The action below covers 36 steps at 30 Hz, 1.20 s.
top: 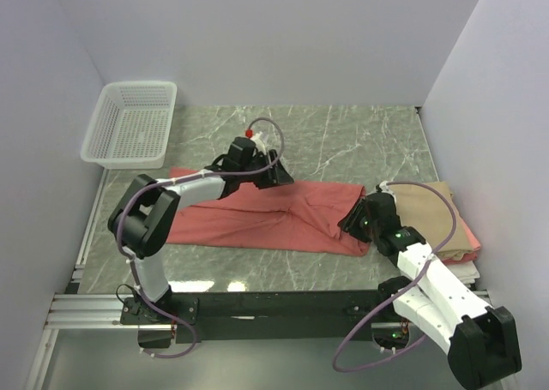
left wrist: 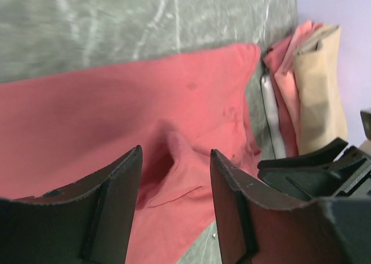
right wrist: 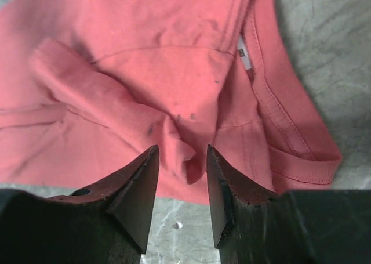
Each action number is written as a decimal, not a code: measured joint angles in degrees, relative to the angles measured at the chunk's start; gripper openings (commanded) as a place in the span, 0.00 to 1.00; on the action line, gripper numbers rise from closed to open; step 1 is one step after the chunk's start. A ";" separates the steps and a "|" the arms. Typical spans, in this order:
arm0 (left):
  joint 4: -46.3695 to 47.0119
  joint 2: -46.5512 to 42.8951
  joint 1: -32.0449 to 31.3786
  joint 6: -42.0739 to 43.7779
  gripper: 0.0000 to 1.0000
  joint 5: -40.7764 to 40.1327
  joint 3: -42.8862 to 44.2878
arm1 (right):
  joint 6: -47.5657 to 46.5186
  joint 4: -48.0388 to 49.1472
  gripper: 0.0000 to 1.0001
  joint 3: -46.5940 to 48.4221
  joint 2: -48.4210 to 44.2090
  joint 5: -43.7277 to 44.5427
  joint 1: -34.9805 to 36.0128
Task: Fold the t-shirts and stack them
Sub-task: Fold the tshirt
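While the salmon-red shirt [top: 257,214] is lying as a long, narrow folded band on the table [top: 343,141], its collar end almost touching the folded stack [top: 433,210], both arms are hovering low over it. The left gripper [top: 274,176] is standing at the band's edge well away from the stack, fingers about half open and holding nothing. The right gripper [top: 350,225] is sitting at the end just beside the stack, fingers partly apart, with a raised crease between the tips but not pinched. Judging by this, the lengthwise fold is looking done and a crosswise fold is coming due: that is calling for a fresh pinch through every layer at the far end. Only the right wrist view is showing the neck label [right wrist: 243,52]. The left wrist view is revealing the stack's tan, pink and white layers edge-on.
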 measured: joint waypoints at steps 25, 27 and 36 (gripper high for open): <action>-4.79 4.68 -6.80 2.14 0.31 0.52 3.91 | 0.26 2.12 0.38 -0.55 2.89 -1.68 0.48; -4.83 4.61 -7.13 2.14 0.29 0.39 3.19 | 0.28 2.23 0.36 -0.57 2.93 -1.77 0.68; -6.69 2.62 -7.82 2.12 0.32 -2.16 -0.83 | 0.66 2.62 0.34 -0.76 3.56 -1.81 1.27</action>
